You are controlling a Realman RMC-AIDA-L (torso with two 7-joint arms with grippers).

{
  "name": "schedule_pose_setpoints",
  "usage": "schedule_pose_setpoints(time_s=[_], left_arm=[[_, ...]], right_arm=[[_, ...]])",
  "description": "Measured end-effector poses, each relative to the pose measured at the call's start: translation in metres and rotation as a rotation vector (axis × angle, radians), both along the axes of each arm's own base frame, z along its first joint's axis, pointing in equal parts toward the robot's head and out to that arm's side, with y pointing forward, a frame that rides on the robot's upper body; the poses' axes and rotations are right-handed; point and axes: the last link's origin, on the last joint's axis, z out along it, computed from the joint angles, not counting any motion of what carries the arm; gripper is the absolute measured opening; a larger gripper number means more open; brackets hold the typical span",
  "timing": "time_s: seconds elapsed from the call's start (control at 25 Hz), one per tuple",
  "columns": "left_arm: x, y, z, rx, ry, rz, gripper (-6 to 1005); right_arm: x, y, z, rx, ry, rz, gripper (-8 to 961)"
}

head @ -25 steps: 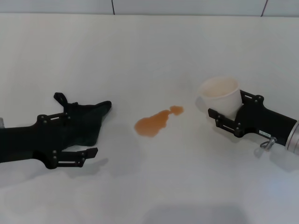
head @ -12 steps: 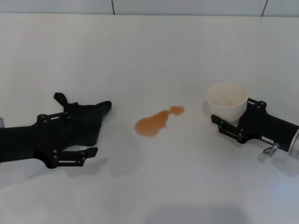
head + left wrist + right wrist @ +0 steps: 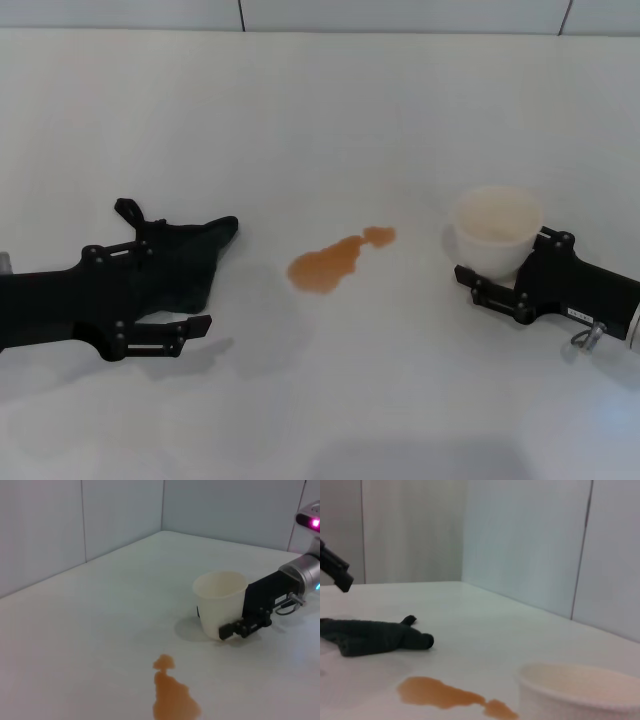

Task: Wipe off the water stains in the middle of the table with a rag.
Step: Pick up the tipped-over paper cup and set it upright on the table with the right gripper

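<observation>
Head view: The water stains point(image 3: 338, 262) lie untouched in the middle of the desk point(image 3: 330, 120), an orange-brown puddle with its outline intact, so wiping has not yet begun. The rag point(image 3: 190, 258) lies flat on the desk, well to the left of the puddle. The left gripper point(image 3: 150, 275) is positioned over the rag with its jaws spread, one finger on each side of the cloth; no grasp is evident. The right gripper point(image 3: 495, 270) is at the right, jaws around a white paper cup point(image 3: 495, 230) standing upright near the puddle.

Left wrist view: The puddle point(image 3: 172, 697) and the cup point(image 3: 220, 602) are apart. The desk surface is plain, white and matte. Grey panelled walls enclose the far corner.

Right wrist view: The rag point(image 3: 375, 636) lies beyond the puddle point(image 3: 445, 695), not touching it. Remaining steps, as judged: grasp rag, carry to puddle, wipe.
</observation>
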Motion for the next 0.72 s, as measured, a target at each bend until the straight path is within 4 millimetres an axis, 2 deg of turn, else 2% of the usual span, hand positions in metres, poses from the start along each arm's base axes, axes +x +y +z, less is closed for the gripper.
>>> schedule_pose_setpoints(time_s=[0.2,0.4,0.72], left_arm=[[-0.001,-0.001,0.000,0.000,-0.001,0.003,873],[-0.002,-0.002,0.000,0.000,-0.001,0.007,873],[-0.003,-0.002,0.000,0.002,0.001,0.010,873]], right_arm=[[0.000,0.000,0.000,-0.005,0.001,0.005,681],[-0.001,0.000,0.006,-0.031,0.018,0.012,857],[0.005,-0.002,0.020,-0.041,0.012,0.009,867]])
